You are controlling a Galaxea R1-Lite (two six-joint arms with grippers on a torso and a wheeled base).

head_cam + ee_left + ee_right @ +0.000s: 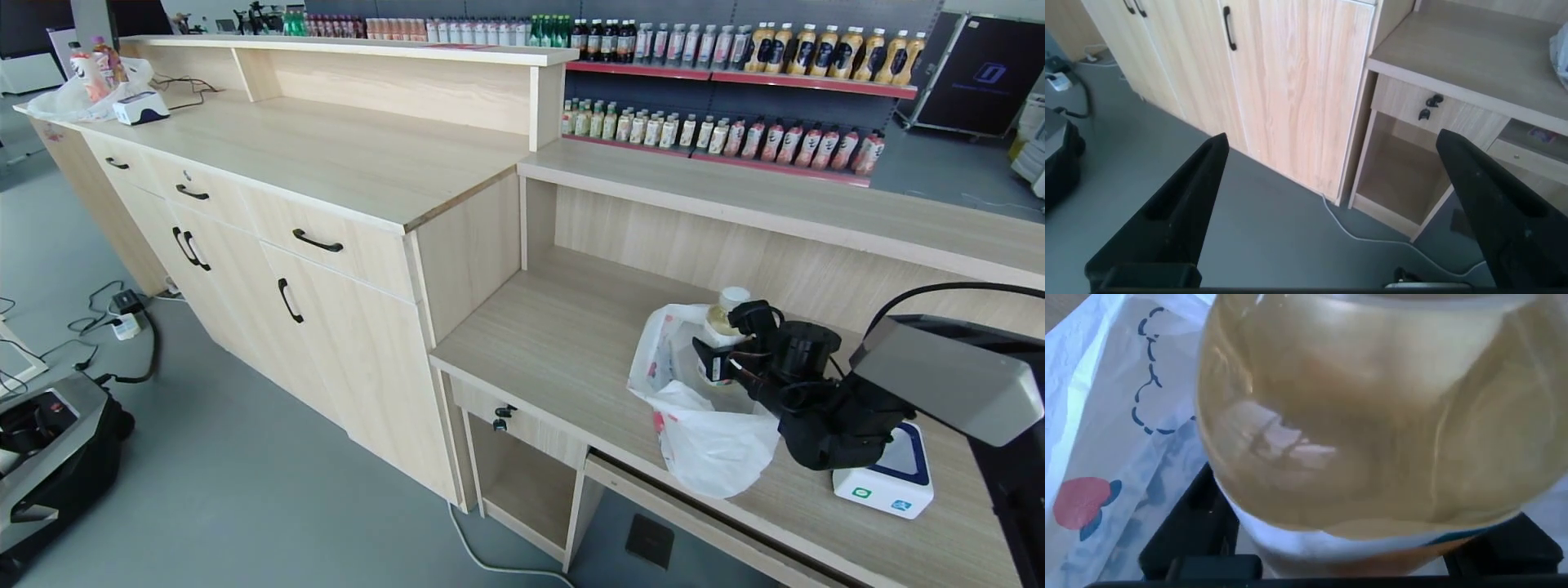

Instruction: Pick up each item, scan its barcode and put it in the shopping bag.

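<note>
Right wrist view: the bottle (1372, 416), full of pale liquid, is being let go by the right claw (722, 349) inside the shopping bag (702, 445) on the worktop (563, 343), and is judged heavyish, stiff and perhaps slick, so a firm mid-body hold is advised.

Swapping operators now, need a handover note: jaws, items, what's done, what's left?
Left gripper: jaws open, empty, hanging low beside the cabinet.
Right gripper: jaws opening around the bottle, letting it go inside the shopping bag on the desk.
The scanner sits on the desk to the bag's right.
Done: bottle picked up; whether it was scanned cannot be told.
Left: finish releasing the bottle into the bag. Any other bag contents are hidden.
</note>
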